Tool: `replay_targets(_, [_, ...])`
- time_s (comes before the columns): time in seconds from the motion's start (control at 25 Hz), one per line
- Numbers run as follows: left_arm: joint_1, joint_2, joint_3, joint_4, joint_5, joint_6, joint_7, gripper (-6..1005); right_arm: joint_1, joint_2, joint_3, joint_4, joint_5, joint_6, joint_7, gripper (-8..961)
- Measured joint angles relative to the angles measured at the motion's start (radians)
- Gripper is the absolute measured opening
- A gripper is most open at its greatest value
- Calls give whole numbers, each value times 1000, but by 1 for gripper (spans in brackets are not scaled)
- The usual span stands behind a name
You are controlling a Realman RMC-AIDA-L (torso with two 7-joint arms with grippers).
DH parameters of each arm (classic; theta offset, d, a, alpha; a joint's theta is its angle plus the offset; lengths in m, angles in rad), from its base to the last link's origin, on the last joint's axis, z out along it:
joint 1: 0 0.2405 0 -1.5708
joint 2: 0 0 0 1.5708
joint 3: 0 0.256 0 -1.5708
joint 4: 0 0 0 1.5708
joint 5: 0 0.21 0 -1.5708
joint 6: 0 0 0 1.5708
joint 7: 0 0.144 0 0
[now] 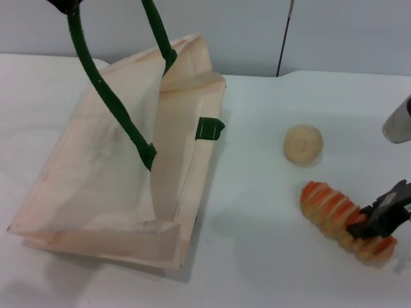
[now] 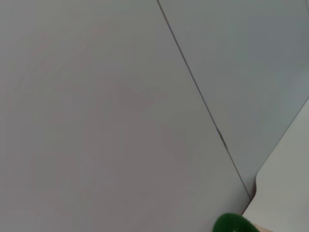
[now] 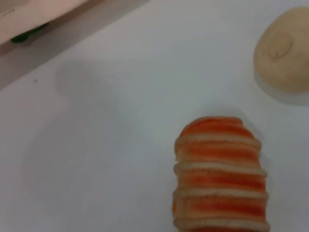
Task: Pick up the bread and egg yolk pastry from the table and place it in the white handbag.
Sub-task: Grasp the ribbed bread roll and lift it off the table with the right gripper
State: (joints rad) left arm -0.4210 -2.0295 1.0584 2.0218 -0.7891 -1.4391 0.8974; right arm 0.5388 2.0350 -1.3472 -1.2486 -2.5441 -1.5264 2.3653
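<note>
White table (image 1: 257, 256), seen from above. Landmark: white handbag (image 1: 96, 186), a flat cream tote lying on the table's left part, mouth lifted open.

Two dark green handles: one (image 1: 106, 96) pulled up and taut from the bag's upper panel toward the top edge of the head view, held there by the left gripper (image 1: 64, 5), only a dark sliver of it visible, closed on the handle. Second handle's green tab (image 1: 209, 128) lying flat at the bag's right edge. In the left wrist view, mostly grey wall, with a small green bit of handle (image 2: 234, 224) at the frame's edge.

Egg yolk pastry (image 1: 302, 144), a small round beige ball, resting on the table well to the right of the bag.

Bread (image 1: 337, 215), a long orange-and-tan striped loaf, lying on the table farther right of the bag and nearer the robot than the pastry, apart from it.

Right gripper (image 1: 379, 221) down at the loaf's far-right end, black fingers (image 1: 388, 204) straddling and touching it, loaf still on the table. Whether clamped tight cannot be told.
</note>
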Motion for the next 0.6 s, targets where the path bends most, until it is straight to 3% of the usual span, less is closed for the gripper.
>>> replay_targets(0.28, [1, 0, 0, -1, 1, 0, 0, 123, 4, -2, 10, -19, -1, -11, 5, 430])
replay_targets(0.4, [2, 0, 0, -1, 1, 0, 0, 123, 5, -3, 11, -35, -4, -27, 7, 685])
replay_targets(0.6, [3, 1, 0, -2, 3, 0, 0, 123, 6, -1, 5, -52, -3, -43, 9, 688])
